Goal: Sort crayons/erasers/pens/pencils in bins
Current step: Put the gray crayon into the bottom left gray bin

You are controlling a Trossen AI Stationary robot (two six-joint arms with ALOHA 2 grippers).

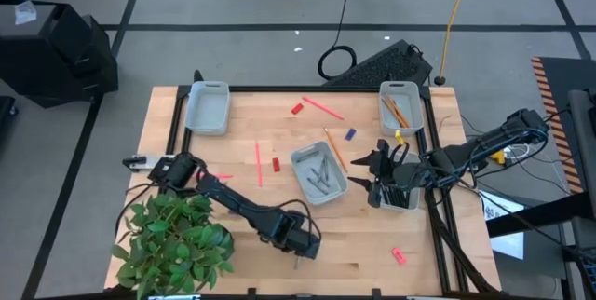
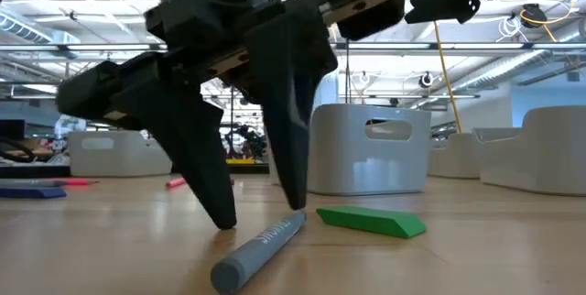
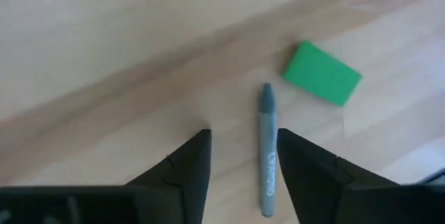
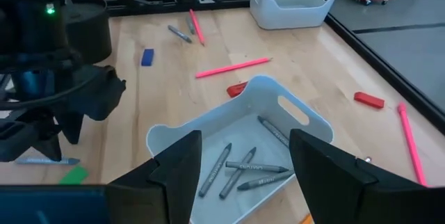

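One crayon (image 3: 268,151) between left claw (image 3: 243,156) fingers.

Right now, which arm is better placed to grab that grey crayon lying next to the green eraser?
Left. The left gripper is open right over the grey crayon, beside the green eraser. The right gripper hangs open beside the crayon bin.

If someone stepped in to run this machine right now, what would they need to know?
Left pincer: open, low at the table's front, straddling a grey crayon beside a green eraser; not yet gripped.
Right pincer: open, hovering by the centre bin.
Done: several crayons lie in the centre bin; pencils in the back right bin.
Left: this crayon, pink pencils and red, blue and pink erasers loose on the table. Back left bin looks empty.
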